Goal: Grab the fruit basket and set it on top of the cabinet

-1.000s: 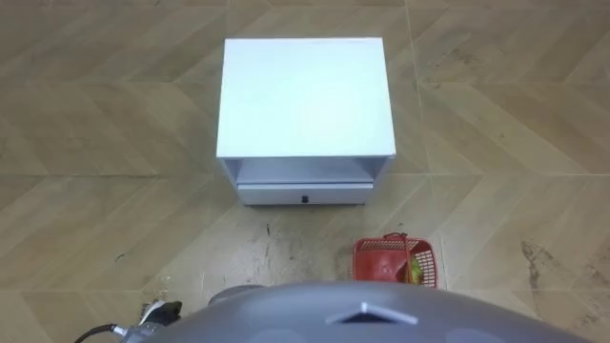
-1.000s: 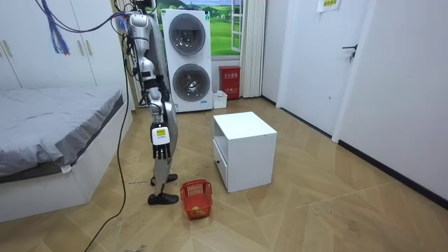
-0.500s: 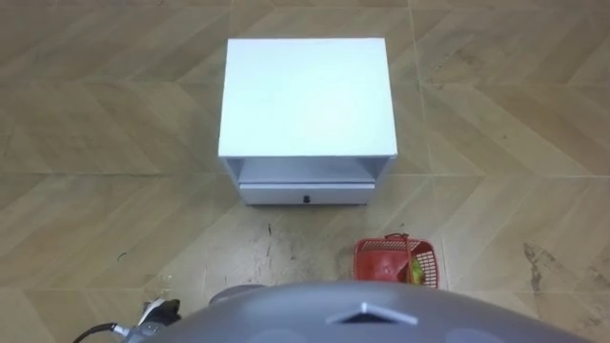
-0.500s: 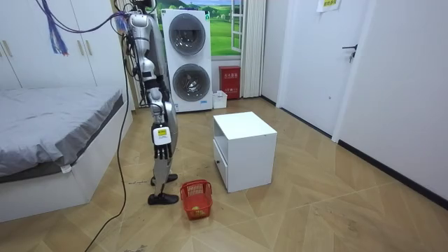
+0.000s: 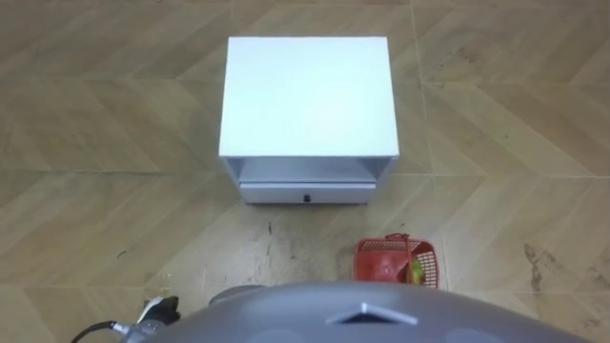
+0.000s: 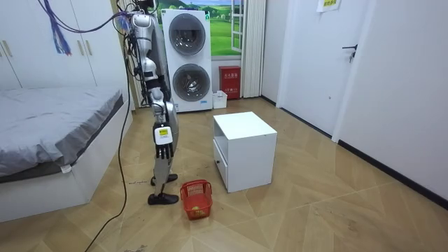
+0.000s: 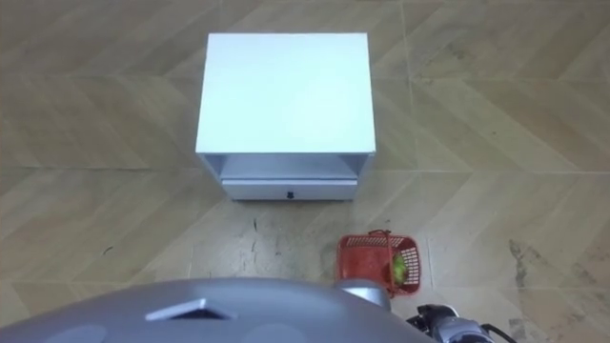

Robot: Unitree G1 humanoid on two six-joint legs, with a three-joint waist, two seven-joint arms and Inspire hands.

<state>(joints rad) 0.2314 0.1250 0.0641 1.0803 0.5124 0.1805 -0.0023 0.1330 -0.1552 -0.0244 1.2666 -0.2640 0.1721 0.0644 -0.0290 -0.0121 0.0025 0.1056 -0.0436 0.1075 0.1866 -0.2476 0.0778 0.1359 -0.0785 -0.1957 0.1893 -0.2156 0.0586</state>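
A: What'd moved?
B: Just the eye view, a hair. Fruit basket (image 5: 396,262) hadn't budged: on floor (image 5: 95,191), robot's 1 o'clock, cabinet (image 5: 307,95) at 12.
A: Hands?
B: Right hand (image 6: 162,143) hung empty, fingers straight; left hand (image 5: 157,310), empty too, but its fingers, couldn't tell. Pickup prob. not begun.

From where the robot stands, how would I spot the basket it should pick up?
Find the white cabinet on the wooden floor. Just before its drawer, toward the robot's right, sits the basket: small and red, the only bright thing there.
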